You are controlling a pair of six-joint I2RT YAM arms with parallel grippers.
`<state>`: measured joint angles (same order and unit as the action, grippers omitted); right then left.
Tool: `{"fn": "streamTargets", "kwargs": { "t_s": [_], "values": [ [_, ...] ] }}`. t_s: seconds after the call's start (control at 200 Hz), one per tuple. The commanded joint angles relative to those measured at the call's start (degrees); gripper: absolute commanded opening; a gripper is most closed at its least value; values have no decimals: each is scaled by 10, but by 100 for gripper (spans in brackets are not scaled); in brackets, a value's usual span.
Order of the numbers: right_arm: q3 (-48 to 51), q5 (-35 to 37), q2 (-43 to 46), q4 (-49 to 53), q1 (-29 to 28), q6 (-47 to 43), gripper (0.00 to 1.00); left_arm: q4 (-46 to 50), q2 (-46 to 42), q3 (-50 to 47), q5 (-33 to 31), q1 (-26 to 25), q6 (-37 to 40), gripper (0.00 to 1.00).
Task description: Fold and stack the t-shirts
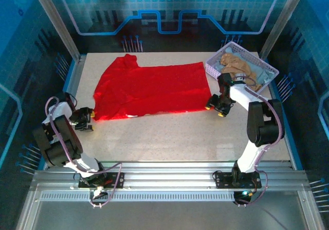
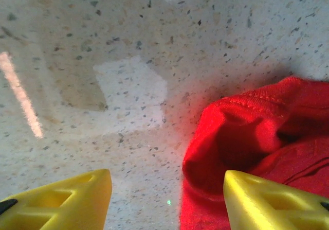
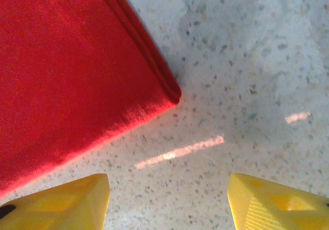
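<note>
free: near table (image 1: 180,142) | blocked: red t-shirt (image 1: 154,88) mid, basket (image 1: 216,56) far-right

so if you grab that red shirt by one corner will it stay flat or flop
Probably flops: the red t-shirt bunches into soft folds near the left gripper. The layered corner by the right gripper looks thin, so lifting it would likely drag the rest along the table. Likely light for its spread.

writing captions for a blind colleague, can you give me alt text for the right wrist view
A hemmed corner of a bright red cloth t-shirt lies flat on a pale speckled tabletop, in the upper left. The right arm's yellow plastic jaws stand open at the bottom edge, with bare tabletop between them.
</note>
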<state>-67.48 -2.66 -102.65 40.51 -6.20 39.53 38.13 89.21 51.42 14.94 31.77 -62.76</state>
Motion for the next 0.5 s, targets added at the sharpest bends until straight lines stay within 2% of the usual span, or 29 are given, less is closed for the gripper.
{"fn": "streamTargets", "kwargs": {
  "t_s": [0.0,0.19,0.495],
  "values": [
    [-11,-10,-24,-17,8,-12,62,-40,17,-16,28,4,-51,57],
    [-30,-1,-49,-16,7,-10,58,-72,45,-20,30,0,-83,39],
    [-65,17,-69,-13,-6,-1,55,-62,87,28,6,3,-81,1]
  ]
}}
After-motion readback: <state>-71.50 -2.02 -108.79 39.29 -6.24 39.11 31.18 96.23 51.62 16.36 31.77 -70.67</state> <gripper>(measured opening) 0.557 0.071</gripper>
